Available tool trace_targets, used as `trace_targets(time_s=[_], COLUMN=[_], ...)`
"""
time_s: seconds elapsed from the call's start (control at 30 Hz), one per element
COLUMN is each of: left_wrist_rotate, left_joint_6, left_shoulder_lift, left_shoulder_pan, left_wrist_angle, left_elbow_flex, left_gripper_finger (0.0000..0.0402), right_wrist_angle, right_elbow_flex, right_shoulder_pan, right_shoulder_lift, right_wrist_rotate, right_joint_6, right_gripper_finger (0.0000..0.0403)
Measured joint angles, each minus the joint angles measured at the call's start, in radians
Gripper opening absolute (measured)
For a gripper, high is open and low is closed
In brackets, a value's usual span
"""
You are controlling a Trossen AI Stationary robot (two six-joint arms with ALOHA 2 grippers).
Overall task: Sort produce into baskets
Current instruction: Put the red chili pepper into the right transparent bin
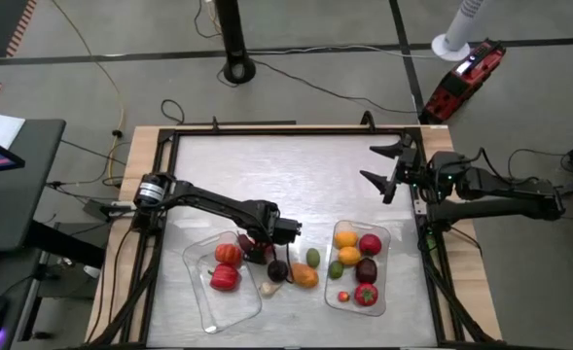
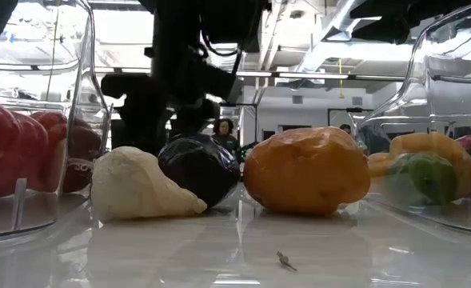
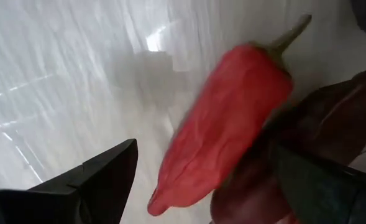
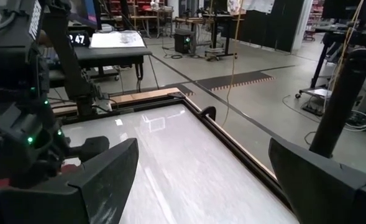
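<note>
The fingers (image 3: 102, 177) of the left gripper (image 1: 257, 243) are spread wide on either side of a red chili pepper (image 3: 223, 127), not touching it, over the right edge of the left basket (image 1: 196, 255), which holds red produce. A pale garlic piece (image 2: 135, 186), a dark purple piece (image 2: 199, 166) and an orange piece (image 2: 307, 170) lie between the baskets, and the right basket (image 1: 383, 238) holds mixed produce. The right gripper (image 1: 391, 167) hangs with its fingers apart over bare table (image 1: 286, 175) near the right edge.

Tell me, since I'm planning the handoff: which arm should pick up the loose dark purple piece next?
Probably the left. Its gripper hangs open at the left basket, right beside the dark purple piece. The right gripper waits open, far up the table.
</note>
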Motion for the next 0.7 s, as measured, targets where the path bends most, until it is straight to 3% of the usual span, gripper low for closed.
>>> trace_targets(time_s=[0.3,0.7], left_wrist_rotate=[-0.006,-0.035], left_joint_6=[0.034,0.059], left_shoulder_lift=[0.051,0.052], left_shoulder_pan=[0.002,0.003], left_wrist_angle=[-0.047,-0.028], left_elbow_flex=[0.002,0.022], left_gripper_finger=[0.0309,0.0177], right_wrist_angle=[-0.002,-0.003], right_elbow_flex=[0.000,0.000], right_shoulder_pan=[0.000,0.000], right_shoulder_lift=[0.000,0.000], right_wrist_rotate=[0.000,0.000], right_joint_6=[0.000,-0.003], right_gripper_finger=[0.0386,0.0386])
